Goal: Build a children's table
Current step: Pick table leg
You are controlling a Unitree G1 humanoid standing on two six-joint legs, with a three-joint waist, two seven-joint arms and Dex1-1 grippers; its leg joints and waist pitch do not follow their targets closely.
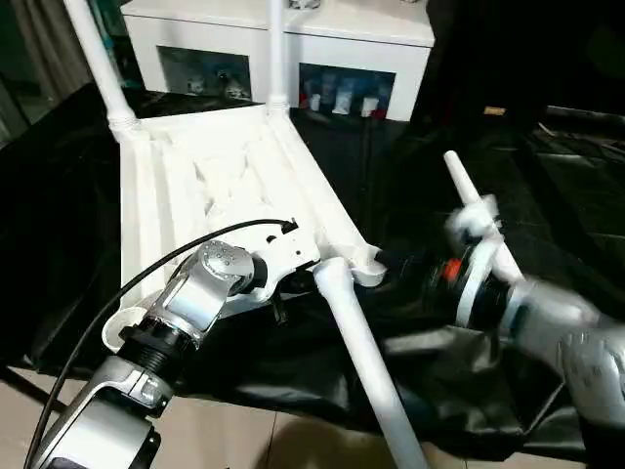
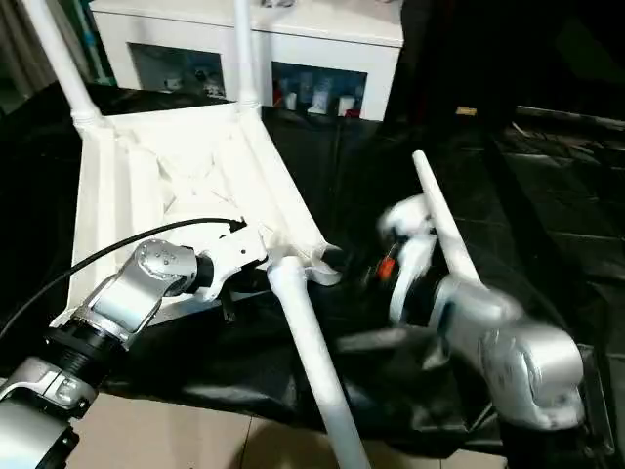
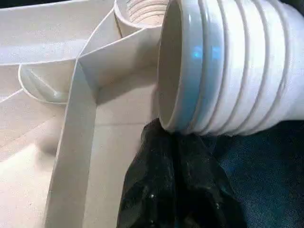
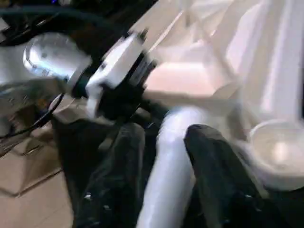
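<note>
The children's table (image 1: 225, 166) lies upside down on the black-covered desk (image 1: 59, 244), ribbed underside up, reaching away from me toward 11 o'clock. Two legs stand upright in its far corners, one at 11 o'clock (image 1: 98, 59) and one at 12 o'clock (image 1: 276, 49). A loose leg (image 1: 366, 362) lies with its threaded end just beside the near corner socket (image 1: 366, 266) and runs out over the desk edge toward 5 o'clock. My left pincer (image 1: 298, 283) is closed tight at that threaded end; I cannot tell whether it grips anything. My right pincer (image 4: 164, 130) stands partly open, the loose leg showing between its fingers (image 4: 204, 156). Another leg (image 2: 439, 215) slants at 2 o'clock by my right forearm.
</note>
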